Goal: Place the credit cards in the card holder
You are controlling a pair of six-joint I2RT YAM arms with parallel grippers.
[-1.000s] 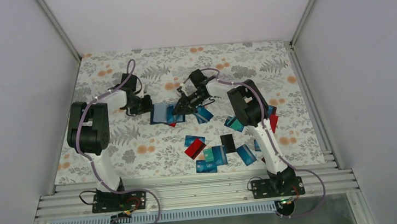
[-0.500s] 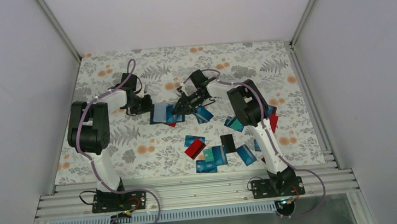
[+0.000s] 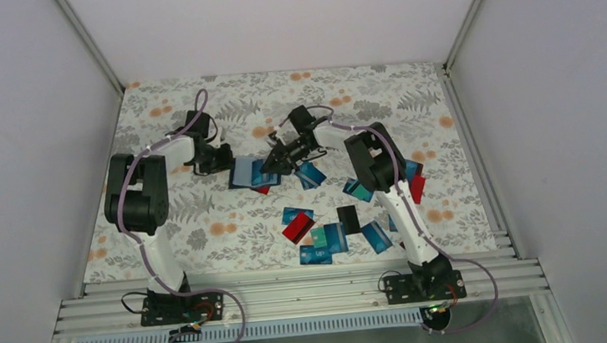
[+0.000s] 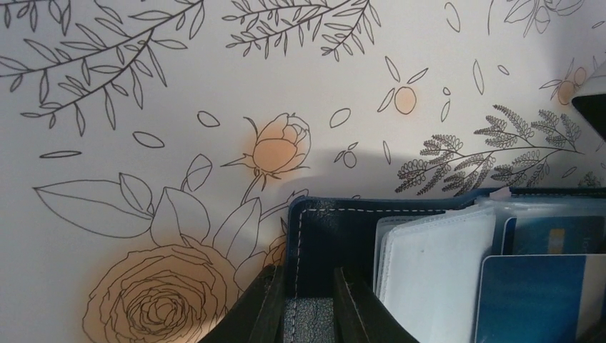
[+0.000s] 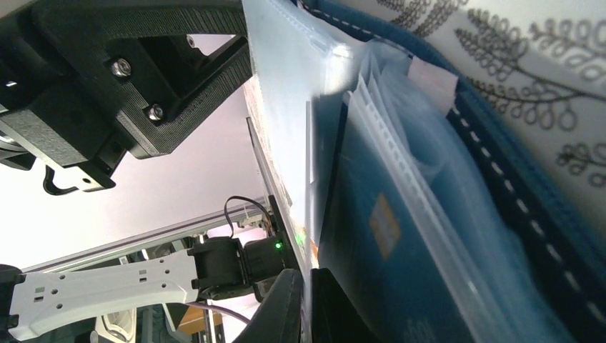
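Navy card holder (image 4: pixel 323 232) clamped by left claw (image 4: pixel 307 280); closed right claw (image 5: pixel 308 293) crowds its clear sleeves (image 5: pixel 286 71).

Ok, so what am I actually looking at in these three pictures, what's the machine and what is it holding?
These are two small robot arms bolted at the table's near edge. The wide picture looks down from above and behind them, with the left arm on the left and the right arm on the right. The other two pictures come from a camera on each wrist, looking along that arm's own fingers. On the flowered cloth lie loose credit cards, mostly blue and teal, some red, one black. Further back lies an open navy card holder. The left gripper pinches its stitched edge. The right gripper is shut on a blue card at the holder's clear sleeves.
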